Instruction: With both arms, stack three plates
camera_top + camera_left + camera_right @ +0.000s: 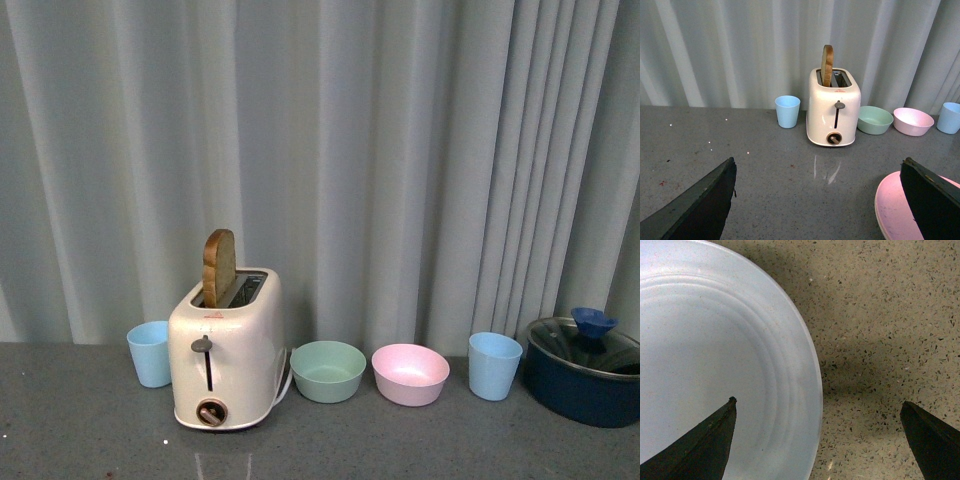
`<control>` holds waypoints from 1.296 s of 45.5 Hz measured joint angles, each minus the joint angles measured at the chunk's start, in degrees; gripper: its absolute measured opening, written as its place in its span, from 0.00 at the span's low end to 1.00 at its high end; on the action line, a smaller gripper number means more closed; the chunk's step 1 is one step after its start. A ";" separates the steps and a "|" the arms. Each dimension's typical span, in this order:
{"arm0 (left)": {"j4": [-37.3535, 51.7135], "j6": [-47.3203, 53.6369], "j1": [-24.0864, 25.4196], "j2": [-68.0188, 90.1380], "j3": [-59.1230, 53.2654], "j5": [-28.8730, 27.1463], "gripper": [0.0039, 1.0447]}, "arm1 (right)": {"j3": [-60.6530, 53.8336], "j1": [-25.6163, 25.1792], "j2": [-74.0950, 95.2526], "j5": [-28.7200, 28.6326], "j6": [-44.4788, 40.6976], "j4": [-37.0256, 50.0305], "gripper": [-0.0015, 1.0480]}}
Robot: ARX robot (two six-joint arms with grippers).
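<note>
No plate and no arm shows in the front view. In the left wrist view my left gripper (817,200) is open and empty above the grey counter; the pink plate (895,210) lies flat beside one finger, which covers part of it. In the right wrist view my right gripper (817,440) is open and empty, looking straight down. The light blue plate (715,355) lies flat on the speckled counter. One finger (700,445) is over the plate and the other is over bare counter, so the jaws straddle its rim. The cream-beige plate is out of view.
A cream toaster (226,350) with a slice of bread (219,266) stands at the back, with a light blue cup (150,352), a green bowl (328,370), a pink bowl (410,373), another blue cup (494,365) and a dark blue lidded pot (585,368). A curtain hangs behind.
</note>
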 joint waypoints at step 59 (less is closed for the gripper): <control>0.00 0.00 0.00 0.00 0.00 0.00 0.94 | -1.60 -0.02 4.04 -0.61 4.81 5.53 0.03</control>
